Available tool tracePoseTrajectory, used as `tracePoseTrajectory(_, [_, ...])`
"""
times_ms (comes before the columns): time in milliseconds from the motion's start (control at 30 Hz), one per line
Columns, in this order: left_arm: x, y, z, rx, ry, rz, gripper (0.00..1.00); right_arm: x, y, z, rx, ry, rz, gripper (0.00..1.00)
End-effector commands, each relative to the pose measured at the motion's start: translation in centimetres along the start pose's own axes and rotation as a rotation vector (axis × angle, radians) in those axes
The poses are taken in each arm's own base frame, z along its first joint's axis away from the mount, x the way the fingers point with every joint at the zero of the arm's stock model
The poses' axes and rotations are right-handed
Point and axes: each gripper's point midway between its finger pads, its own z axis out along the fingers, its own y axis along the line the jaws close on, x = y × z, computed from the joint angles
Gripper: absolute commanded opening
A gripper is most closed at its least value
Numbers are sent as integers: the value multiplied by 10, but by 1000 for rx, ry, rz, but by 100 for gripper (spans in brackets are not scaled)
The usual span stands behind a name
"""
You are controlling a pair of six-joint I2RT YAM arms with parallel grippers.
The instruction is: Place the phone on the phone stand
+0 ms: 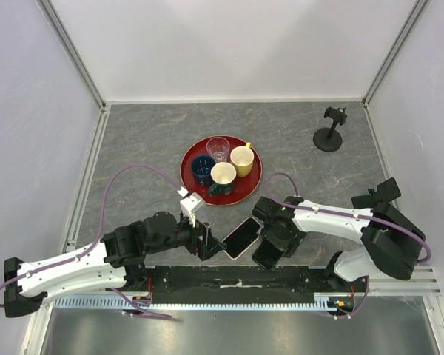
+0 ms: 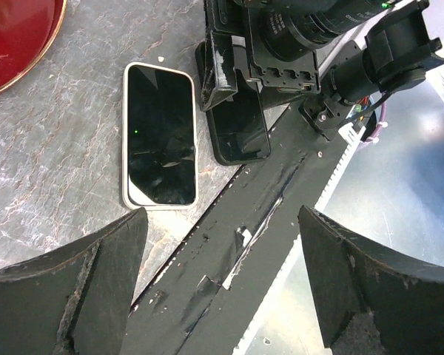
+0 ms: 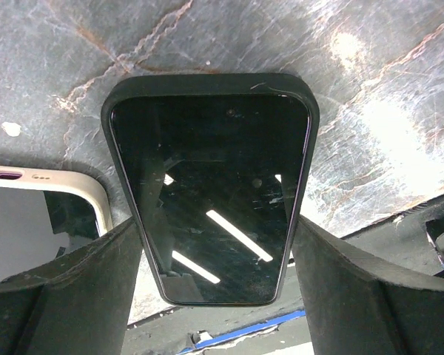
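Note:
A black phone [image 1: 263, 256] lies screen up at the table's front edge. My right gripper [image 1: 271, 247] has a finger at each long side of it, and it is closing on it; the right wrist view shows the phone [image 3: 211, 177] filling the gap of the gripper [image 3: 216, 229]. A white-cased phone [image 1: 242, 237] lies just left of it, screen up, touching nothing. My left gripper [image 1: 211, 248] is open and empty, over the table just left of the white-cased phone [image 2: 160, 133]. The black phone stand [image 1: 330, 132] stands at the far right.
A red tray [image 1: 183, 171] in the table's middle carries a yellow cup [image 1: 242, 159], a white-and-green mug [image 1: 223, 177], a blue cup [image 1: 203, 170] and a clear glass [image 1: 217, 148]. White walls close in the table on three sides.

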Motion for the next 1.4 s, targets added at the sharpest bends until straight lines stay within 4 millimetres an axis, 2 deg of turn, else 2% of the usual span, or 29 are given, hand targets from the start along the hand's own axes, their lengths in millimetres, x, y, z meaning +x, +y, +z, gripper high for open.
tracePoseTrajectory(0, [-13, -7, -6, 25, -47, 9, 89, 5, -17, 34, 69, 7, 38, 81])
tracePoseTrajectory(133, [-12, -6, -6, 22, -42, 6, 89, 5, -22, 41, 97, 4, 36, 76])
tracePoseTrajectory(233, [-10, -5, -5, 18, -32, 6, 89, 1, -22, 48, 95, -24, 27, 67])
tracePoseTrajectory(300, [-8, -5, -2, 18, -18, 8, 90, -4, -23, 49, 91, -53, 10, 46])
tracePoseTrajectory(333, [-8, -7, 0, 23, -15, 8, 91, -5, -22, 47, 87, -60, 9, 24])
tracePoseTrajectory(367, [-9, -11, 1, 38, -5, 10, 93, -7, -23, 46, 86, -69, 8, 12])
tracePoseTrajectory(400, [-3, -10, 8, 27, 31, 12, 94, -9, -21, 41, 67, -77, 8, 3])
tracePoseTrajectory(433, [-4, -11, 12, 29, 34, 11, 94, -14, -20, 39, 54, -97, 8, 0])
tracePoseTrajectory(500, [-1, -17, 22, 44, 78, -12, 94, -20, -13, 27, -5, -119, 14, 0])
tracePoseTrajectory(567, [-5, -26, 31, 88, 67, -49, 94, -31, -5, 16, -70, -166, 24, 0])
tracePoseTrajectory(600, [-5, -29, 34, 111, 64, -64, 94, -36, 2, 2, -140, -185, 38, 0])
tracePoseTrajectory(667, [-7, -35, 44, 177, 50, -111, 94, -51, 7, -10, -210, -256, 53, 0])
tracePoseTrajectory(800, [-6, -35, 63, 241, 67, -170, 94, -79, 8, -50, -359, -370, 93, 0])
tracePoseTrajectory(867, [-3, -33, 76, 249, 107, -175, 95, -87, 6, -60, -410, -405, 112, 0])
tracePoseTrajectory(900, [-7, -36, 81, 264, 100, -160, 95, -94, 11, -75, -484, -426, 143, 0])
tracePoseTrajectory(967, [-7, -37, 98, 259, 132, -145, 94, -99, 14, -86, -541, -444, 160, 0])
tracePoseTrajectory(1067, [-20, -40, 116, 265, 108, -130, 91, -108, 16, -109, -632, -467, 208, 0])
tracePoseTrajectory(1100, [-15, -37, 125, 254, 123, -133, 90, -111, 16, -116, -658, -474, 214, 0])
tracePoseTrajectory(1133, [-21, -39, 131, 269, 97, -126, 89, -113, 17, -122, -675, -484, 221, 0])
tracePoseTrajectory(1167, [-28, -43, 135, 278, 82, -121, 89, -114, 18, -126, -685, -482, 223, 0])
tracePoseTrajectory(1200, [-24, -40, 144, 270, 94, -127, 88, -115, 19, -130, -697, -482, 228, 0])
tracePoseTrajectory(1267, [-38, -49, 154, 308, 57, -126, 87, -113, 22, -136, -717, -465, 236, 0])
tracePoseTrajectory(1333, [-35, -46, 167, 299, 65, -139, 84, -112, 25, -141, -735, -450, 244, 0])
tracePoseTrajectory(1367, [-45, -48, 173, 298, 41, -135, 83, -111, 26, -144, -748, -440, 248, 0])
